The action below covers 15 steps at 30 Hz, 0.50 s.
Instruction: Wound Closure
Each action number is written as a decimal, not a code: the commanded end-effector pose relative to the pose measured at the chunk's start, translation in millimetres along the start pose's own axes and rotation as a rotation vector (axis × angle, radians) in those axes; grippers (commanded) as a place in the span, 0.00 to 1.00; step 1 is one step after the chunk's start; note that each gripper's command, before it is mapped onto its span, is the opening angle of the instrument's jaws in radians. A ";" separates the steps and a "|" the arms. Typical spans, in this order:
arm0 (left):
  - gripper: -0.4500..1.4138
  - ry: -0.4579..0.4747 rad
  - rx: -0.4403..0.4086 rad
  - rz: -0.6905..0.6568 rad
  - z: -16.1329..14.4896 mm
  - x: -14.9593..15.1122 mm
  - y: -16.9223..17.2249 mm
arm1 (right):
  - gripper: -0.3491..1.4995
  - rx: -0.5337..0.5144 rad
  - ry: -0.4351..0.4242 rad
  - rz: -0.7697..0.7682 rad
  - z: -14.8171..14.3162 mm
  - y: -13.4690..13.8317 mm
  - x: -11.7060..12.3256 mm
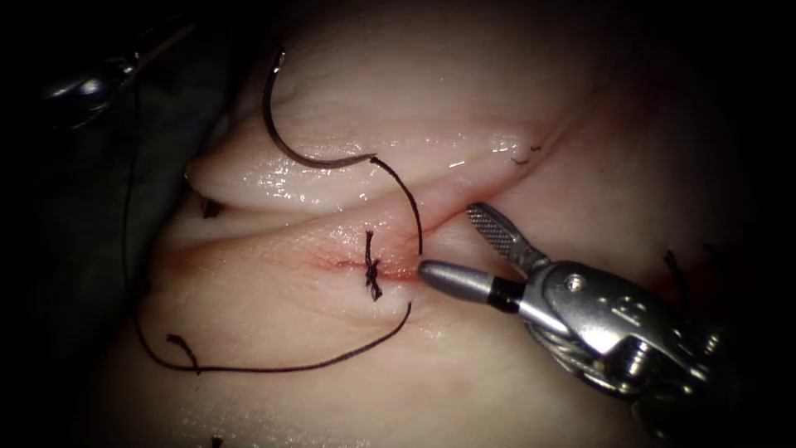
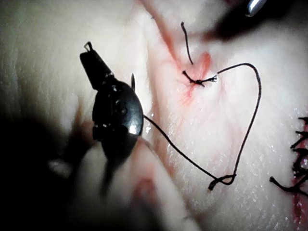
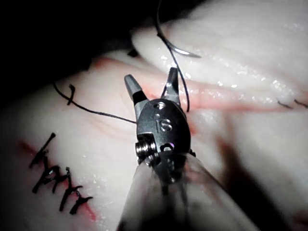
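Standing over the pale, glistening slab of pork-belly tissue (image 1: 514, 91), I note the right arm's silver needle-driver pincer (image 1: 448, 245) with its jaws spread wide and holding nothing; one ridged jaw points up along the cut, the other smooth jaw lies level with the small black knotted stitch (image 1: 371, 270), just to the knot's right. The pink-red cut (image 1: 348, 264) runs across the middle of the tissue, damp with a little red fluid around the knot.

The dark curved steel needle (image 1: 286, 137) is held up by the left arm over the upper fold, on the left part of the wound, not in the tissue. The thin black thread (image 1: 410, 211) runs from its short free tail down into the tissue close beside the open jaws, then comes out below and sweeps left in a long loose arc.

The left arm's dark pincer (image 2: 89, 48) hangs over bare tissue, well apart from the knot.

Judgement: the step in hand looks like a pick-up of thread or needle by the right tool. To do it well, take the thread cleanly between the jaw faces, clear of the tissue edge, avoid the tied knot, and watch the loose loop for snagging.
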 end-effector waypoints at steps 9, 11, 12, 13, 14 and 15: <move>0.00 0.044 -0.001 -0.005 -2.5 5.8 4.0 | 0.71 0.011 -0.018 -0.005 0.5 0.2 -1.0; 0.00 0.049 -0.004 0.004 -3.0 6.4 4.9 | 0.71 0.012 -0.018 -0.005 0.5 0.0 -1.0; 0.00 0.052 -0.008 0.004 -3.2 6.6 5.2 | 0.71 0.012 -0.017 -0.010 0.5 -0.1 -0.9; 0.00 0.053 -0.006 0.004 -3.3 6.7 5.7 | 0.71 0.015 -0.018 -0.022 0.6 -0.2 -0.9; 0.00 0.053 -0.004 0.010 -3.3 6.7 6.0 | 0.71 0.018 -0.016 -0.034 0.6 -0.4 -0.9; 0.00 0.055 -0.002 0.010 -3.4 6.7 6.4 | 0.70 0.027 -0.017 -0.052 0.7 -0.6 -0.8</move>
